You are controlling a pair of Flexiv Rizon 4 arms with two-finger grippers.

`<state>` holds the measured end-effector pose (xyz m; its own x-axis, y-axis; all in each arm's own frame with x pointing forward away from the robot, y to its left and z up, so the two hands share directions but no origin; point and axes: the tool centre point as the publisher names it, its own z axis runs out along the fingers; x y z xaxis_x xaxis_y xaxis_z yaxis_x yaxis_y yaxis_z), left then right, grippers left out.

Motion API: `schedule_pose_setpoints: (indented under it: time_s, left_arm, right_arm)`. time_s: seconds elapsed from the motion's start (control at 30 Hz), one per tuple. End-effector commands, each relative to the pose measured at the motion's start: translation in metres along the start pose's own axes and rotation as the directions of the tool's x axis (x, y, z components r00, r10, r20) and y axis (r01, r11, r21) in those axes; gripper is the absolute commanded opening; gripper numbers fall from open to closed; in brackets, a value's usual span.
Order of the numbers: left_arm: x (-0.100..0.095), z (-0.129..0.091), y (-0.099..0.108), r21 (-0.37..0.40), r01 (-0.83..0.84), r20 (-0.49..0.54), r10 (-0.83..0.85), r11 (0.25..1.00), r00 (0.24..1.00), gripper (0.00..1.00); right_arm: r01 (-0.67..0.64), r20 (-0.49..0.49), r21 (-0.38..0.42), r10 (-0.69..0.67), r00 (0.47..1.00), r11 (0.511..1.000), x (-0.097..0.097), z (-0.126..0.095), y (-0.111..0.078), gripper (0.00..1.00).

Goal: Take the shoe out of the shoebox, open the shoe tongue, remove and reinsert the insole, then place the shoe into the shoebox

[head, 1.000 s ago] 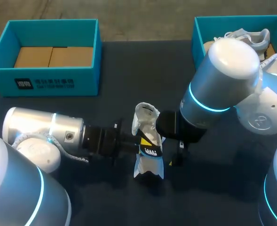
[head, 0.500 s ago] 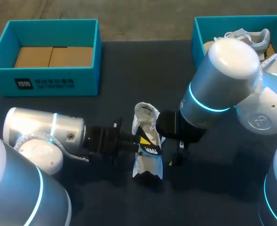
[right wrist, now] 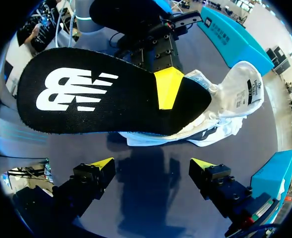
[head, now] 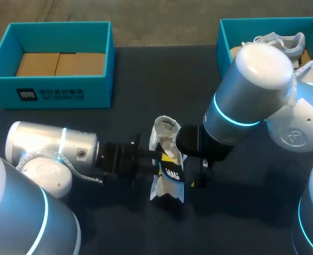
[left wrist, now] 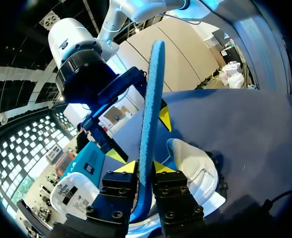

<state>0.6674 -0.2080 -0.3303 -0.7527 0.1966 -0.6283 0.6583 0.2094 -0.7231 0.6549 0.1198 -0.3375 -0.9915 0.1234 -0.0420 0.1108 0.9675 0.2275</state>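
A white shoe (head: 162, 139) lies on the dark table between my two arms, its tongue pulled up. The black insole (head: 172, 171) with a white logo stands on edge over the shoe. My left gripper (head: 166, 161) is shut on it. In the left wrist view the insole (left wrist: 148, 129) runs blue-edged between the fingers of the left gripper (left wrist: 145, 167), with the shoe (left wrist: 198, 171) just beyond. From the right wrist view the insole (right wrist: 96, 94) shows its broad face in front of the shoe (right wrist: 225, 106). My right gripper (right wrist: 152, 166) stands open, short of both.
A teal shoebox (head: 7, 64) with cardboard inside sits at the back left. A second teal shoebox (head: 222, 32) at the back right holds another white shoe (head: 281, 41). My right arm (head: 252, 90) reaches over the table's middle.
My left arm has moved a little to the right, carrying the insole with it. The right arm and the shoe have stayed put.
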Motion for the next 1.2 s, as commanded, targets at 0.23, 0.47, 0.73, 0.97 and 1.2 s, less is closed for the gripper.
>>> schedule_pose_setpoints:
  time_s: [0.23, 0.47, 0.73, 0.97, 1.2]
  left_arm:
    - [0.001, -0.001, -0.014, 0.026, -0.016, -0.002, 0.016, 1.000, 1.000, 0.24]
    - [0.000, 0.004, -0.020, 0.038, -0.027, -0.012, 0.027, 0.999, 1.000, 0.24]
    - [0.000, 0.006, -0.017, 0.053, -0.052, -0.021, 0.054, 0.997, 0.998, 0.00]
    - [0.005, 0.004, -0.005, 0.103, -0.105, -0.025, 0.108, 0.989, 0.994, 0.00]
    - [0.004, 0.002, 0.003, 0.105, -0.145, -0.010, 0.146, 0.984, 0.989, 0.00]
  right_arm:
    - [0.000, 0.003, 0.001, 0.000, 1.000, 1.000, 0.001, 0.001, 0.000, 1.00]
    - [0.000, 0.003, 0.001, 0.000, 1.000, 1.000, 0.001, 0.001, 0.000, 1.00]
    - [0.000, 0.003, 0.001, 0.000, 1.000, 1.000, 0.001, 0.001, 0.000, 1.00]
    - [0.000, 0.003, 0.001, 0.000, 1.000, 1.000, 0.001, 0.001, 0.000, 1.00]
    - [0.000, 0.003, 0.001, 0.000, 1.000, 1.000, 0.001, 0.001, 0.000, 1.00]
